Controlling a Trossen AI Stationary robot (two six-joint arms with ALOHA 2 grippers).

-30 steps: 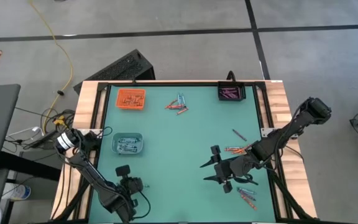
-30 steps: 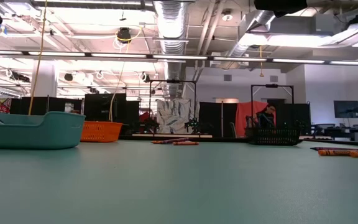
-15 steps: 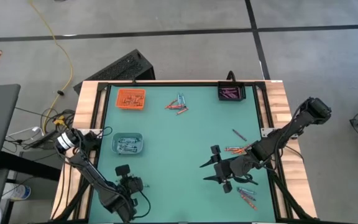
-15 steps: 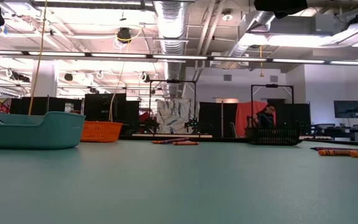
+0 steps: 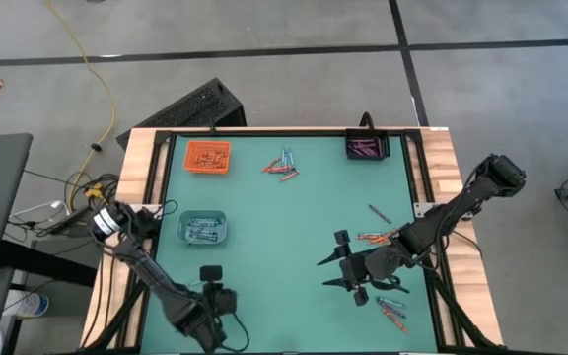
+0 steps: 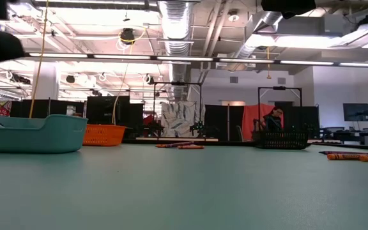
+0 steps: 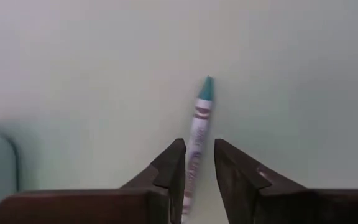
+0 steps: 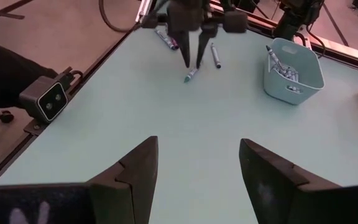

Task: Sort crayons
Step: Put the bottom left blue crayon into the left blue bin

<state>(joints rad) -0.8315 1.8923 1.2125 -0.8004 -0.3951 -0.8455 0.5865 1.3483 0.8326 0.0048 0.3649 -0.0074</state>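
Left gripper straddles a blue-tipped crayon, jaws parted, not clamped; next: pinch, carry to teal tray.

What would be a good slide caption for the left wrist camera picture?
Left gripper poised over a teal-tipped crayon lying on the green table.

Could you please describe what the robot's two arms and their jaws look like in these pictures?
Both arms are dark, nearly black, built of slim jointed links with black cables running along them. The left arm has a pale, silvery-white collar near its base. The left gripper ends in two dark, tapering, wedge-shaped jaws. The right gripper has broader, angular dark jaws with flat faces.
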